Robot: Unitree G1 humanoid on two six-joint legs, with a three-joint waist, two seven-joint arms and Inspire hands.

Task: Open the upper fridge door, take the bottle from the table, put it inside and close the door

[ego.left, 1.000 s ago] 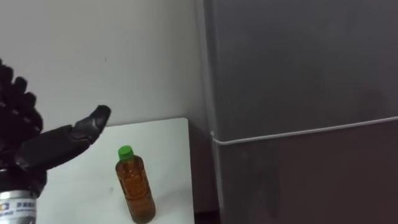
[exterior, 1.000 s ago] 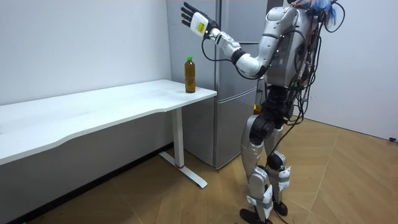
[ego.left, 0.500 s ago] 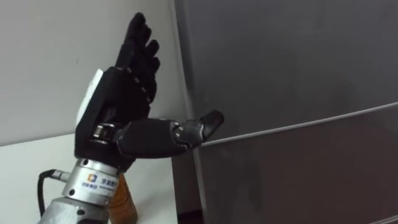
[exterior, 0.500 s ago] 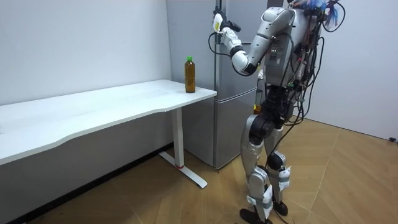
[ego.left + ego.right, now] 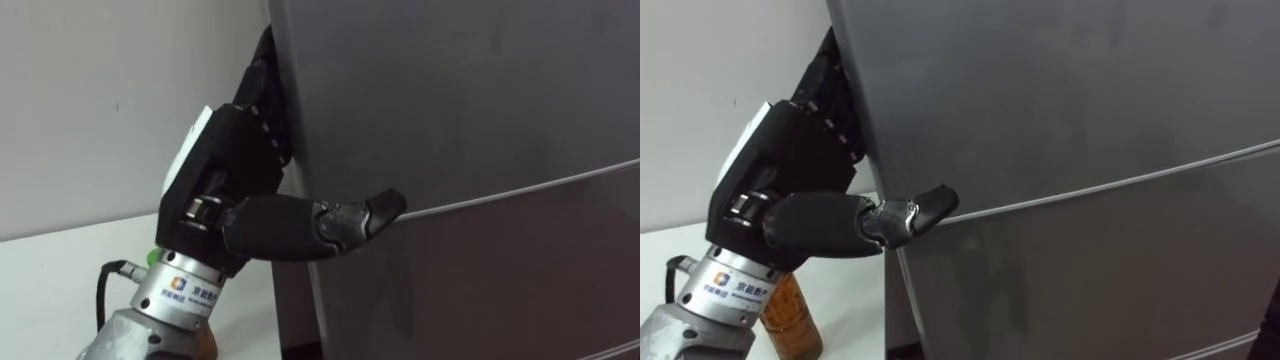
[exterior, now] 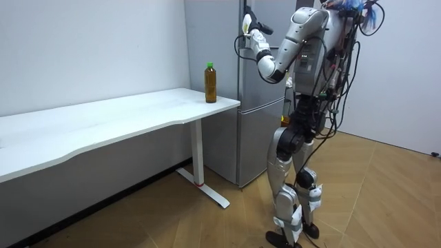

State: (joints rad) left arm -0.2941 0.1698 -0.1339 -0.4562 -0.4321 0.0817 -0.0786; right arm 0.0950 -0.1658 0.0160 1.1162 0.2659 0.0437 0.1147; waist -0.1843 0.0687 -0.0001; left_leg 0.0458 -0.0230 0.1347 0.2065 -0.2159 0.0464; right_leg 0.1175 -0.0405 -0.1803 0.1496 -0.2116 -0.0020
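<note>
Standing upright at the end of the white surface (image 6: 103, 117) nearest the fridge, the green-capped bottle (image 6: 210, 83) is held by nothing; the door, it is judged, is being dealt with first. The left robot hand (image 5: 235, 160) is set at the left edge of the upper fridge door (image 5: 450, 90). Its far part is hidden behind that edge, so spread or clamped cannot be told. The door is shut, and open floor (image 6: 207, 220) is offered in front for its swing.
</note>
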